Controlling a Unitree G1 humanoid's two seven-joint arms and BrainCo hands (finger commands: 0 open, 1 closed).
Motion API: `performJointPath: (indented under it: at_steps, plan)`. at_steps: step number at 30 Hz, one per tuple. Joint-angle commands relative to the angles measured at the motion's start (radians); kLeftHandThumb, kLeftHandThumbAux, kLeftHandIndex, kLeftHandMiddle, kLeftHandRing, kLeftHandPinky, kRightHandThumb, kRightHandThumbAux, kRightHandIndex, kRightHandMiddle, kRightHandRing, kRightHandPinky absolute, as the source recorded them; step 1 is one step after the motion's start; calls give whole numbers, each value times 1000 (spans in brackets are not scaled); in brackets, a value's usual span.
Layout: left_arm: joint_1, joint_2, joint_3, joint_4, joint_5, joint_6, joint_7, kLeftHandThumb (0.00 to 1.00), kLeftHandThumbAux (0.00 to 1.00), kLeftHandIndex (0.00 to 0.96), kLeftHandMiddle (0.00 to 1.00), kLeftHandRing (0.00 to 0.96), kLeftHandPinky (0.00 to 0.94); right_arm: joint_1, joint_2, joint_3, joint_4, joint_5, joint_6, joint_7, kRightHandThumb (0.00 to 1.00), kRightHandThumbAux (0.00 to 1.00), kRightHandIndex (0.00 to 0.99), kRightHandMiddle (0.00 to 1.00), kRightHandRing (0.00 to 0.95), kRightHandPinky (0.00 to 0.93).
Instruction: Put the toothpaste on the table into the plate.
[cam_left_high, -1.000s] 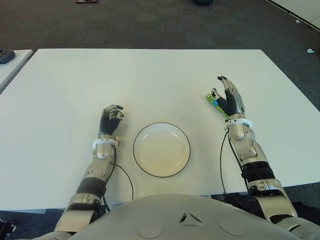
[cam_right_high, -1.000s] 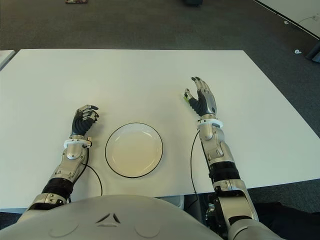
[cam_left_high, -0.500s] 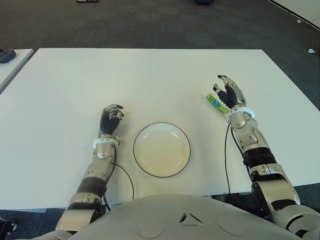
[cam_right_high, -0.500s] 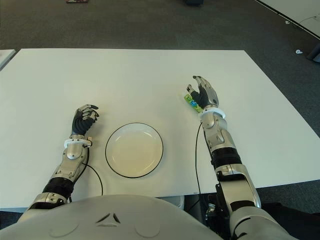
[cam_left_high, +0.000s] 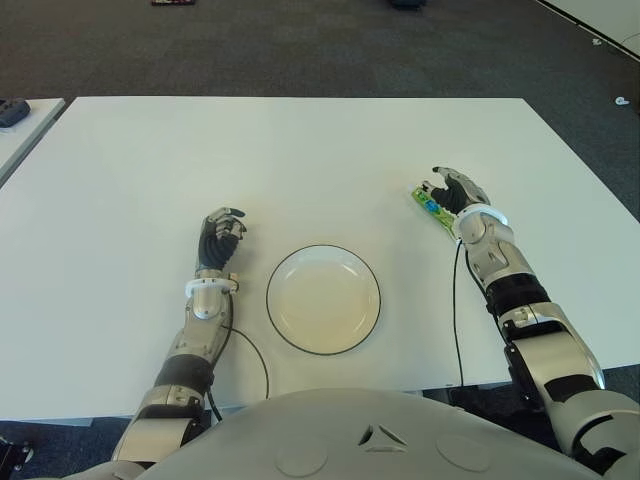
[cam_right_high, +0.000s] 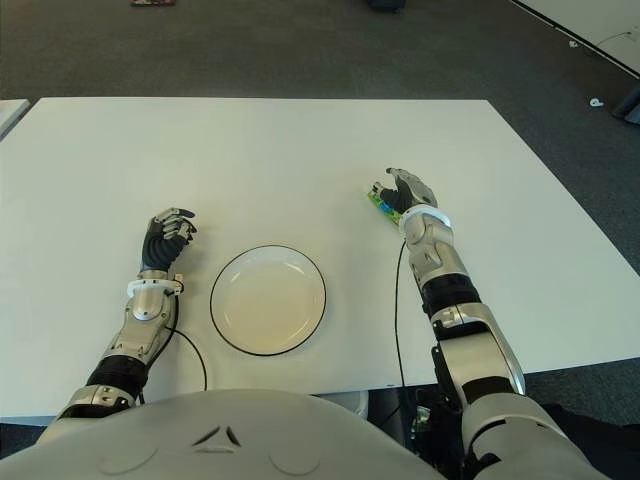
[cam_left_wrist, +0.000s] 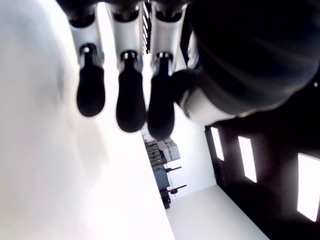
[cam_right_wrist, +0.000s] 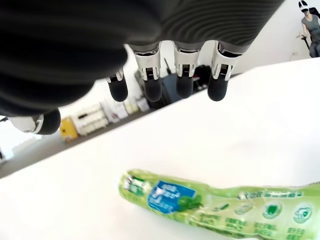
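Room: dark grey carpeted floor on all far sides of the work area; a second pale table edge shows at the robot's far left, with a small dark object on it that cannot be identified.

Surface: one wide white worktop, matte, rectangular, its far edge running straight across the eye views.

Item 1: plate, round, cream with a thin dark rim, lying flat near the worktop's near edge, roughly centred before the robot, holding nothing.

Item 2: toothpaste, a green tube with a blue label patch, lying flat on the worktop to the right of the plate and farther from the robot, well apart from the plate's rim. The right wrist view shows it resting on the white surface with nothing gripping it.

Item 3: right hand, positioned over the toothpaste, on the tube's right side. Its fingers hang extended and apart above the tube, clear of it; the thumb stands off to one side. The hand holds nothing.

Item 4: left hand, showing just left of the plate, apart from its rim. Fingers curled loosely inward, holding nothing. A dark cable trails from the forearm across the worktop.
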Motion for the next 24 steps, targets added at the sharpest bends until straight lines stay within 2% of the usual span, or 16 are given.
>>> performJointPath:
  at_steps: [1,9,15,24]
  plan:
    - [16,-10,4,51,-30,-15,-34,698,719,439,711,695,636,-54,-6,41,75,-19,30,35,515,173,0,0,0,0]
    - [10,-11,14,75,-64,-56,-56,696,719,439,707,690,640,-150,6,105,268,-26,9,39,475,179,0,0,0,0]
    - [13,-13,18,76,-56,-69,-46,696,718,439,712,691,648,-172,8,130,317,-19,2,39,462,189,0,0,0,0]
    - [20,-16,24,71,-62,-86,-51,696,718,440,716,697,654,-194,10,192,379,-34,-11,86,413,228,0,0,0,0]
